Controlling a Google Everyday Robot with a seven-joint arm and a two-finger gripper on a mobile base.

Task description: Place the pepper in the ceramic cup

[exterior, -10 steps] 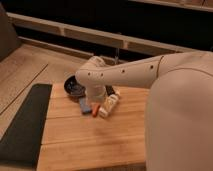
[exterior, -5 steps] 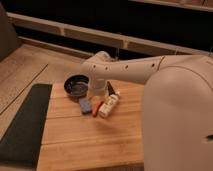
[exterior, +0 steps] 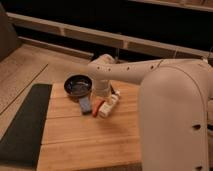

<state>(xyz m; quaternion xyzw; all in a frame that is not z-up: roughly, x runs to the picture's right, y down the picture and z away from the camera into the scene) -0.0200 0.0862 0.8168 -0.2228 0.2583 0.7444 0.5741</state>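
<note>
The pepper (exterior: pixel 97 108) is a small red-orange piece lying on the wooden table (exterior: pixel 85 140), between a blue-grey flat block (exterior: pixel 85 105) and a white bottle-like item (exterior: pixel 109 105). The ceramic cup (exterior: pixel 77 84) is dark and round and stands upright at the table's back left, just behind the block. My white arm reaches in from the right. Its gripper (exterior: pixel 102 93) points down, just above and behind the pepper and to the right of the cup. The pepper lies outside the cup.
A dark mat (exterior: pixel 22 122) lies along the table's left side. A counter edge and dark shelving (exterior: pixel 100 37) run behind the table. My large white arm body (exterior: pixel 175 115) fills the right side of the view.
The arm has lowered and shifted slightly right, uncovering the cup. The pepper, block and bottle lie where they were.
</note>
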